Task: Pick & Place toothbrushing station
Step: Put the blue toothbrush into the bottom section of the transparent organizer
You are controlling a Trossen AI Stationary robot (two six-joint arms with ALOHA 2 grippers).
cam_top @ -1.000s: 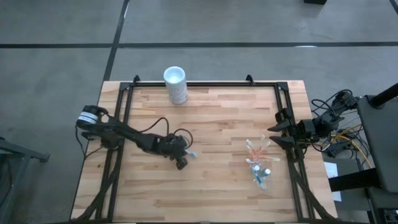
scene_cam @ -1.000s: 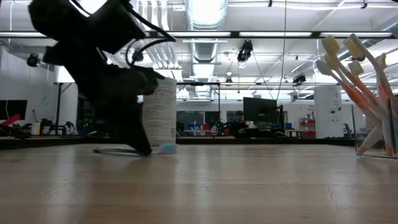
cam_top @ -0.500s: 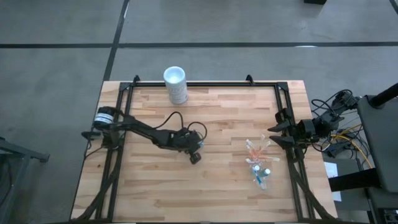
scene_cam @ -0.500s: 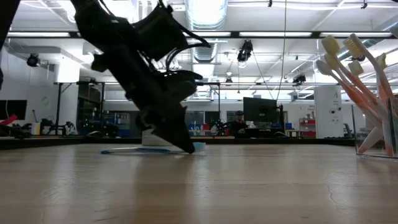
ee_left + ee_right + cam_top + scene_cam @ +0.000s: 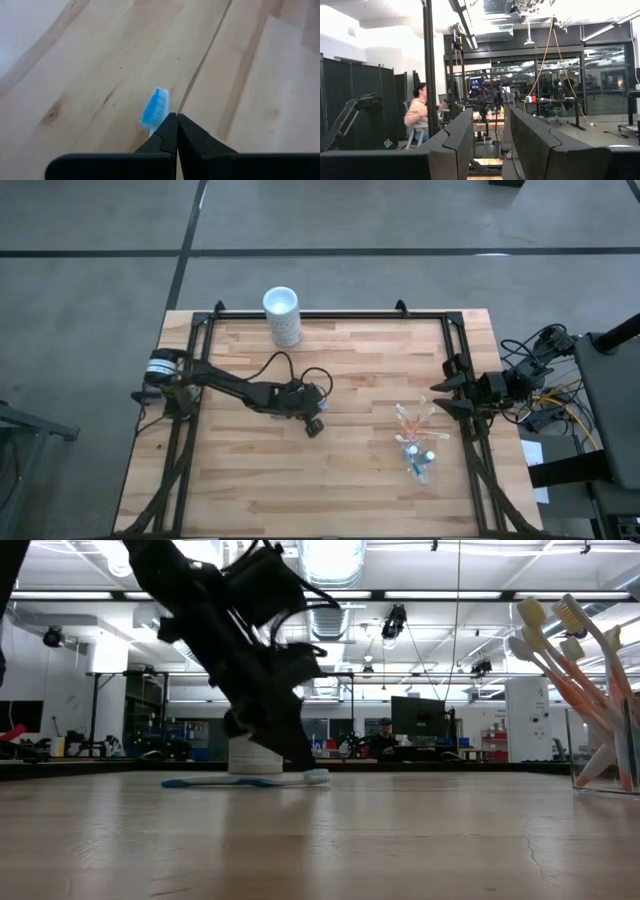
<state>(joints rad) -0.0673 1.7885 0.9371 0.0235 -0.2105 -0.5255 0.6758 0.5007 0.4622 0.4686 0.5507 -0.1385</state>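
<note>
A blue-and-white toothbrush [image 5: 245, 781] lies flat on the wooden table near its middle, its blue bristle head [image 5: 155, 107] just past my left gripper's shut fingertips [image 5: 175, 120]. That left gripper [image 5: 314, 427] slants down onto the table there. To the right stands the clear cup [image 5: 415, 442], with orange-and-white toothbrushes [image 5: 560, 650] leaning in it and rising above its rim. My right gripper [image 5: 440, 398] waits at the table's right edge, open with nothing between its fingers [image 5: 491, 140], pointing up into the room. My left gripper comes down at a slant from the table's left, its shut fingertips meeting the brush at the neck just behind the head [image 5: 305, 772]. The left finger [image 5: 162, 135] hides the contact, so I cannot tell pressing from pinching. The brush lies full length on the table.
A taller white cup [image 5: 282, 315] stands at the far edge, behind the left arm in the low view [image 5: 250, 755]. Black frame rails [image 5: 190, 410] run along the table's left, right and far sides. Bare wood lies between the left gripper and the clear cup.
My left gripper has gone toward the table's right edge, staying shut, most of the way in the first half second. The blue toothbrush has slid along the table with it, still lying flat, head toward the right.
</note>
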